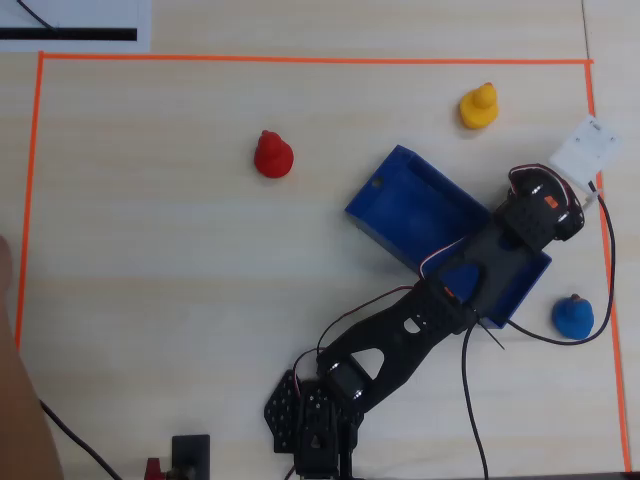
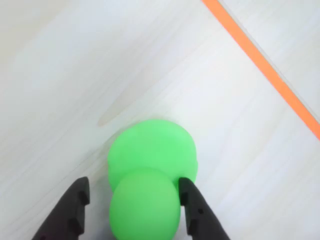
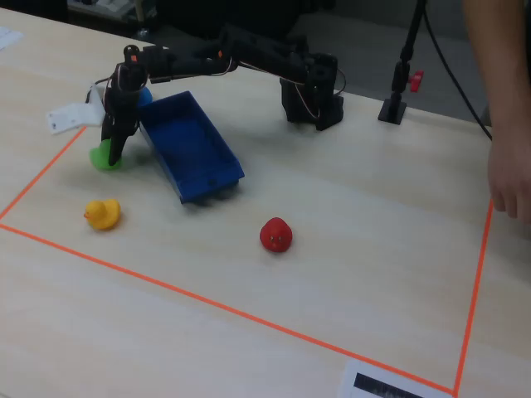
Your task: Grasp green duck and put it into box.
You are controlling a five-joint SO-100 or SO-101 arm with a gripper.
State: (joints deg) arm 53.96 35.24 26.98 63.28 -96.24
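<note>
The grasp is in hand: the open pincer (image 2: 134,192) straddles the green duck (image 2: 150,175) on the tabletop (image 2: 75,75), so it likely needs closing, then lifting to the box (image 3: 192,148) beside it.

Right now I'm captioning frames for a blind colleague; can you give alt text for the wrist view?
The green duck sits between the hand's two black fingers, which flank it on a pale wooden table. An orange tape line crosses the upper right corner.
</note>
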